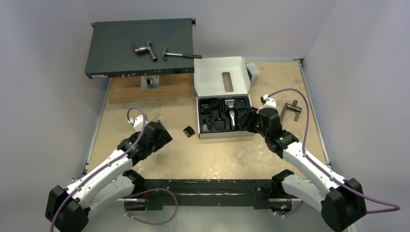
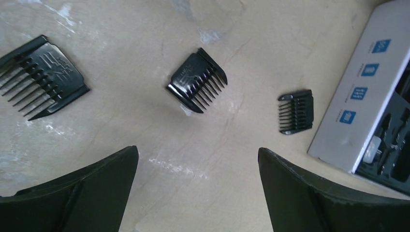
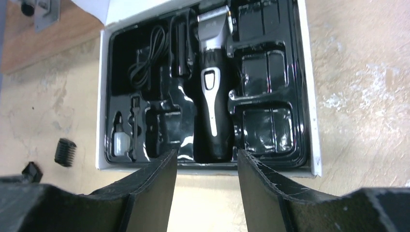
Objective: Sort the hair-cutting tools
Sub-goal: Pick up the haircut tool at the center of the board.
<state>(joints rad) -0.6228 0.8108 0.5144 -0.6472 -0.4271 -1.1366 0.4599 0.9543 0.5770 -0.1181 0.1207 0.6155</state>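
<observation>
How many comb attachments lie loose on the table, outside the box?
3: a large comb at the left, a medium comb in the middle, a small comb nearest the box. Others may be hidden.

At the far left of the table [image 1: 212, 157], a flat dark metal unit [image 1: 116, 48] rests on a wooden board [image 1: 145, 91] (overhanging it). A grey pipe fitting [image 1: 145, 50] and a hammer [image 1: 181, 55] lie on top. A dark T-shaped handle [image 1: 291, 109] lies near the right edge.
</observation>
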